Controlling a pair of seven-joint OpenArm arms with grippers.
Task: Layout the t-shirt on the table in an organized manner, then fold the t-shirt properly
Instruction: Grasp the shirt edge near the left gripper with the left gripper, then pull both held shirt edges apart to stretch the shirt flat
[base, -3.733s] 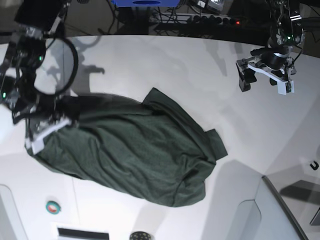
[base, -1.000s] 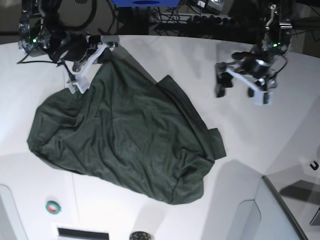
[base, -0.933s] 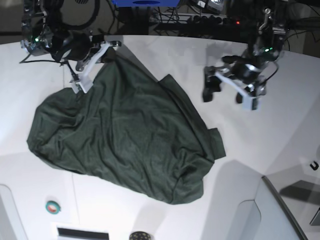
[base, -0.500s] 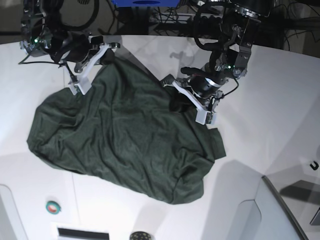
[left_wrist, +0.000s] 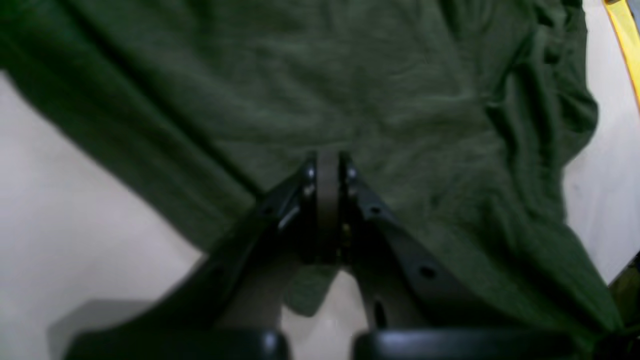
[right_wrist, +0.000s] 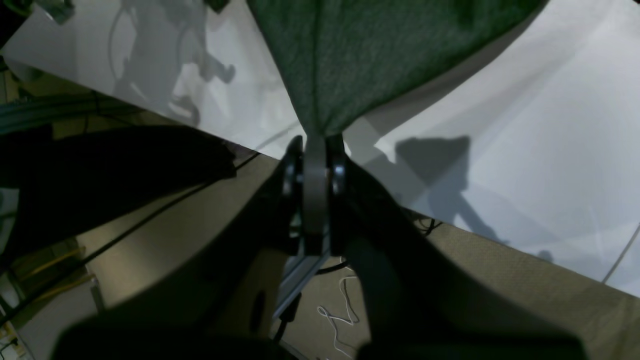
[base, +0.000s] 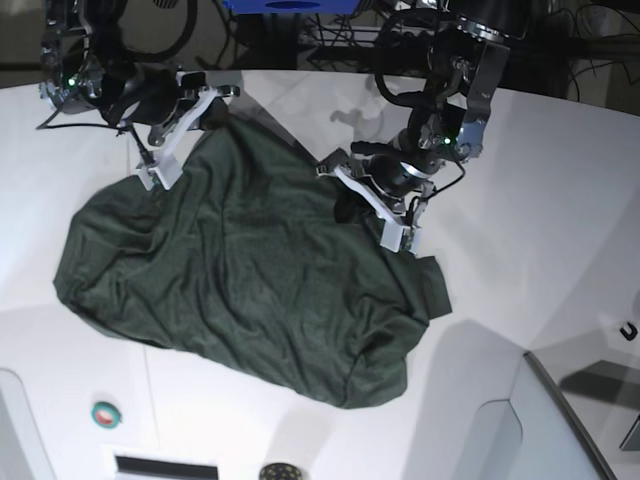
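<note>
The t-shirt (base: 250, 270) is lying crumpled across the middle of the table (base: 560, 220), reaching from near the left edge toward the far edge. The right gripper (right_wrist: 314, 145) is pinching a corner of the fabric between fully closed jaws and holding it raised at the far-left edge, so the cloth is hanging taut from it. The left gripper (left_wrist: 327, 162) is pressing down on the shirt's right-hand edge, its jaws closed tight together; whether any cloth is caught between them cannot be told.
</note>
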